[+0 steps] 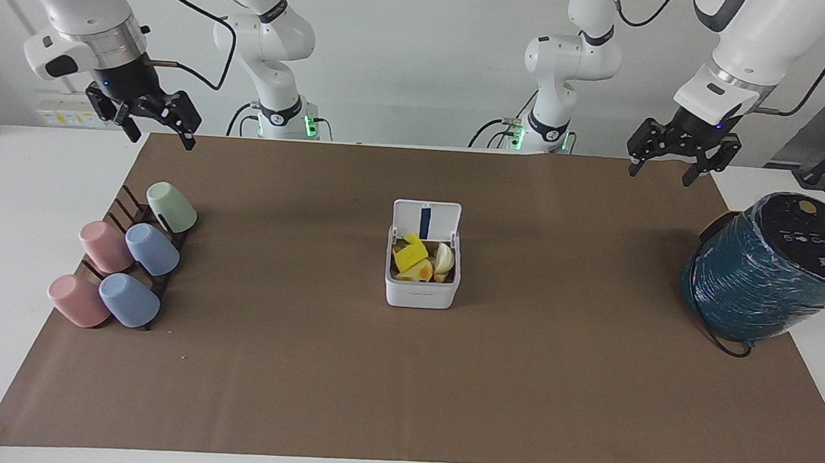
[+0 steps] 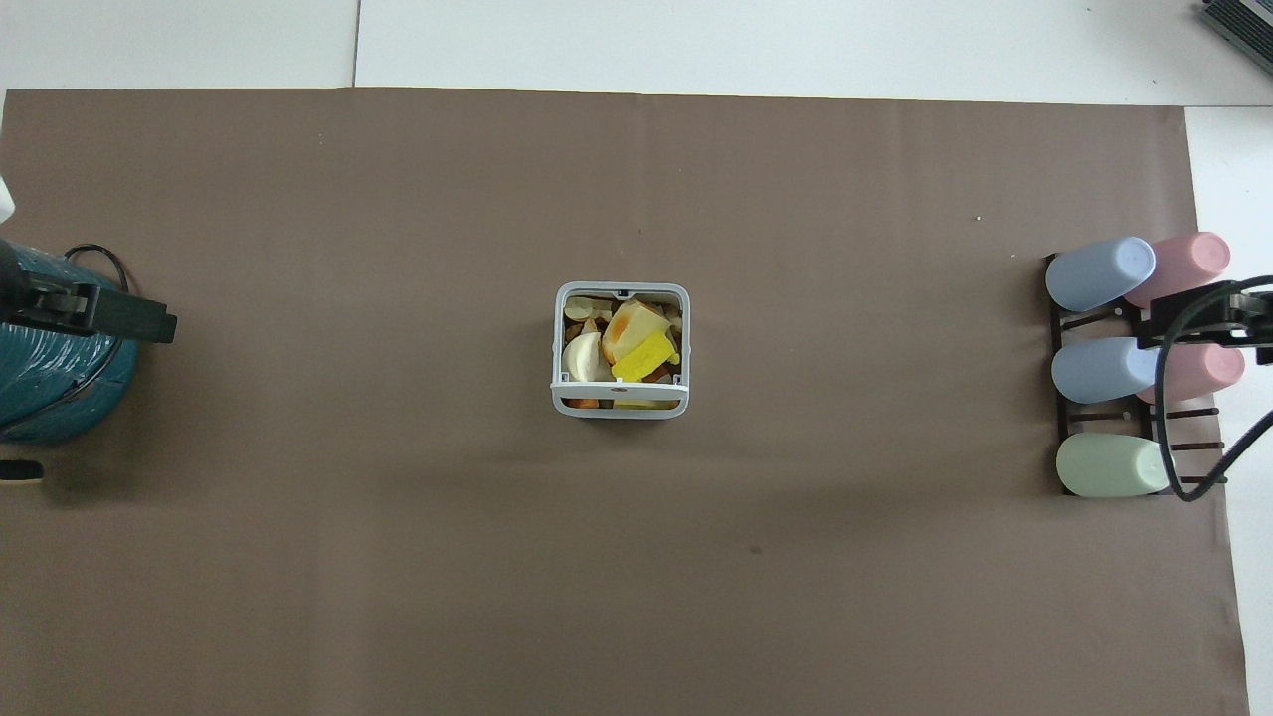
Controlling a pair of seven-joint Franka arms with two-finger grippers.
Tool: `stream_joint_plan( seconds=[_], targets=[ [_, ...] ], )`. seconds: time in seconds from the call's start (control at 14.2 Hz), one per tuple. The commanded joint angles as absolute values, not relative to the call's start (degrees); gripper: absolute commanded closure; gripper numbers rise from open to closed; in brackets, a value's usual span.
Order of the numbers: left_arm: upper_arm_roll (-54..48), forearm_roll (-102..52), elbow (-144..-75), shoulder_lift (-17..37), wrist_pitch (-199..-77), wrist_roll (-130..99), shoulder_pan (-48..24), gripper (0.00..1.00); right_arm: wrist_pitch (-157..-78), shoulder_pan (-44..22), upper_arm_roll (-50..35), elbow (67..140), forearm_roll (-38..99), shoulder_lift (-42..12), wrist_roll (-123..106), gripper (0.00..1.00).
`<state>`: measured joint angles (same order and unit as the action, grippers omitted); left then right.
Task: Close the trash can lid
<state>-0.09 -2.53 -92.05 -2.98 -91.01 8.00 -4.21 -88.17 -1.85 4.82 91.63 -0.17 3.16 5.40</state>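
Observation:
The small white trash can [image 1: 422,289] stands in the middle of the brown mat and also shows in the overhead view [image 2: 620,410]. It holds yellow, orange and pale scraps. Its lid [image 1: 426,220] stands open and upright on the side nearer the robots, blue strip facing the can; from overhead the lid [image 2: 620,386] shows edge-on. My left gripper [image 1: 661,176] hangs open and empty in the air over the mat, toward the left arm's end. My right gripper [image 1: 162,137] hangs open and empty over the mat at the right arm's end. Both are well apart from the can.
A large teal-wrapped cylinder [image 1: 775,271] with a black top lies tilted at the left arm's end [image 2: 50,388]. A dark rack [image 1: 134,207] with several pastel cups lying on it stands at the right arm's end [image 2: 1104,320].

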Motion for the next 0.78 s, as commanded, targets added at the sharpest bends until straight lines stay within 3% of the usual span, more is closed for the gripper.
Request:
stream_joint_plan(
  seconds=[0.0, 0.35, 0.71],
  targets=[
    [0.26, -1.23, -94.13, -4.83, -91.06, 7.38, -4.92, 0.0, -88.24, -1.41, 4.48, 92.29, -0.26, 4.04, 4.04, 0.0],
    [-0.35, -1.32, -94.04, -4.92, -90.17, 7.3, -5.79, 0.0, -88.24, -1.41, 4.39, 92.29, -0.26, 4.04, 4.04, 0.0],
    [-0.62, -1.23, -95.87, -5.27, -93.94, 2.3, -12.38, 0.0, -88.24, -1.41, 4.39, 92.29, -0.26, 4.04, 4.04, 0.0]
  ],
)
